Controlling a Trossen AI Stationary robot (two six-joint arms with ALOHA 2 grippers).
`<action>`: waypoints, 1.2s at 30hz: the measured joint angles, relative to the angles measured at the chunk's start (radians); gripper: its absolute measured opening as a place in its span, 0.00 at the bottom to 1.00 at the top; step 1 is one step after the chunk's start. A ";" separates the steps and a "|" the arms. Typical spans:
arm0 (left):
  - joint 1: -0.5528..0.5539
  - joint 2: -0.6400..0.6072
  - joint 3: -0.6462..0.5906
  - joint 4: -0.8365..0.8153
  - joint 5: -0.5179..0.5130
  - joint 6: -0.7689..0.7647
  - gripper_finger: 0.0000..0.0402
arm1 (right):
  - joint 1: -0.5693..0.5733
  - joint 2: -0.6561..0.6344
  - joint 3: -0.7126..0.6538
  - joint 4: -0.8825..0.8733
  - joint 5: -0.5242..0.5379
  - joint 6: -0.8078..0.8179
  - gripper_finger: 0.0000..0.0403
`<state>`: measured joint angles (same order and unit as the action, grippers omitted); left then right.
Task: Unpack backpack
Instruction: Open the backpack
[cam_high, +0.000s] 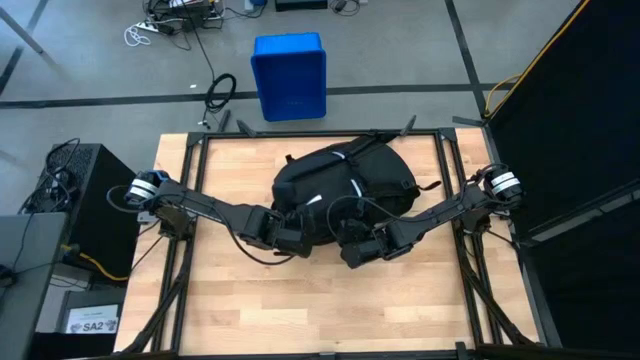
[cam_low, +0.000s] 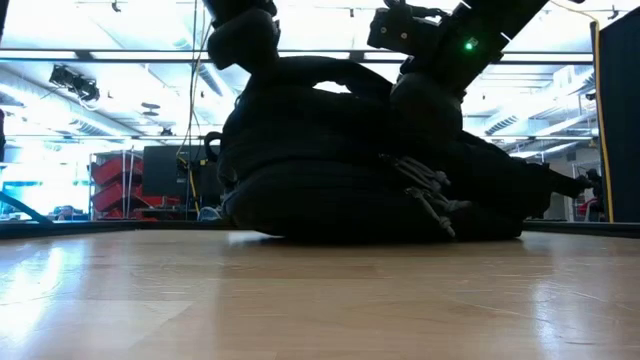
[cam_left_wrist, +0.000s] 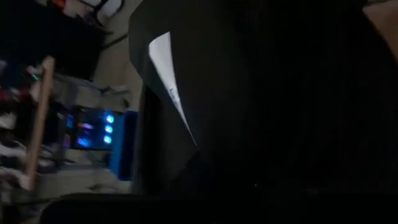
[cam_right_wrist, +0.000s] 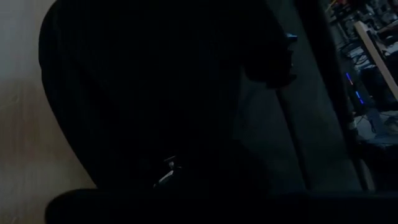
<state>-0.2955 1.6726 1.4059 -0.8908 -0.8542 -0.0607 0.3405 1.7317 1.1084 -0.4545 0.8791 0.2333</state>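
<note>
The black backpack lies on the wooden table's far half, resting on one broad face, with white strips on top. In the low view it is a dark mound with grey strap pieces hanging at its near side. My left gripper is at the backpack's near left side; its wrist view shows black fabric and a white strip. My right gripper is shut at the backpack's near right side; its wrist view is filled by dark fabric with a small metal piece. My right gripper comes at the backpack's near side slanting down from the table's far right. Darkness and the gripper's own body hide the fingertips. Whether they have hold of fabric or of the small metal piece cannot be told.
A blue bin stands on the floor beyond the far edge. A black computer case sits left of the table. Bare wood stretches between the backpack and the near edge. Black frame rails run along the table's sides.
</note>
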 joint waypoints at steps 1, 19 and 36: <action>0.000 0.000 0.001 -0.001 -0.010 0.025 0.12 | 0.000 0.000 0.000 0.000 0.000 0.000 0.01; -0.167 0.029 0.124 0.051 0.030 0.047 0.50 | 0.001 0.001 -0.002 -0.017 0.028 -0.001 0.00; -0.121 0.253 0.121 0.084 -0.183 0.032 0.53 | 0.006 -0.005 0.016 0.001 0.045 -0.026 0.00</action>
<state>-0.4165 1.9260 1.5272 -0.8070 -1.0369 -0.0292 0.3470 1.7264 1.1248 -0.4538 0.9237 0.2077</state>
